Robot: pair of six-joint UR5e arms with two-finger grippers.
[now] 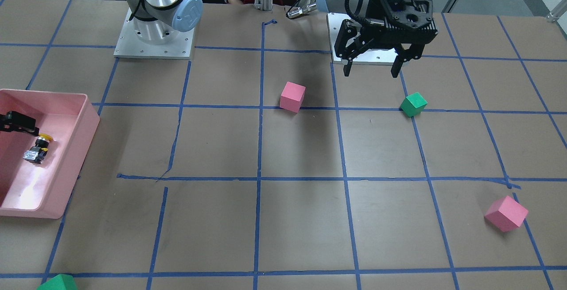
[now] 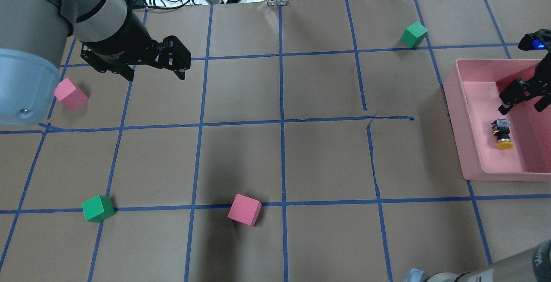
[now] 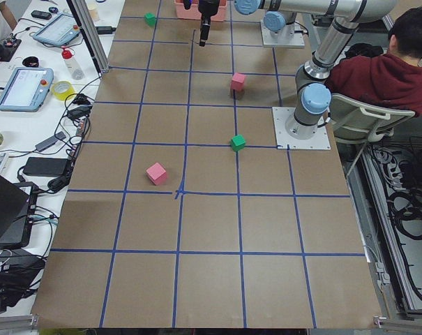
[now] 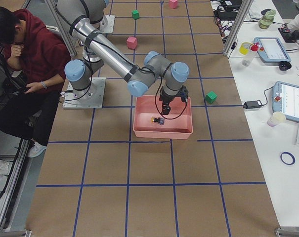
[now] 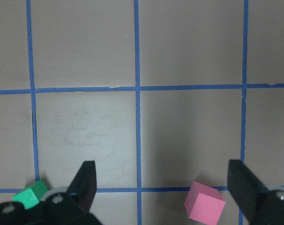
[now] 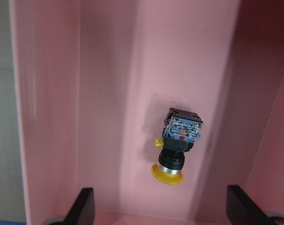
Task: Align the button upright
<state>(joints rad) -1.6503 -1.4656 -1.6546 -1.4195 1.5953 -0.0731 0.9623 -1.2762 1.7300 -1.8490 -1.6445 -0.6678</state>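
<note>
A pink tray sits on the brown worktop at the robot's right side. Its walls enclose an open floor. The button lies on that floor, on its side, apart from every wall, with bare pink floor all around it.

In the overhead view the button's long axis runs near to far. The yellow cap points toward the robot and the silvery contact block points away, tilted slightly off square to the tray.

The right end effector hangs over the tray with its fingers spread wide, gripping nothing. In its wrist view the button lies between the lines of the two fingers without touching either.

The left end effector hovers over bare worktop far across from the tray, also spread and empty. A green cube rests on the worktop near the tray's far corner.
</note>
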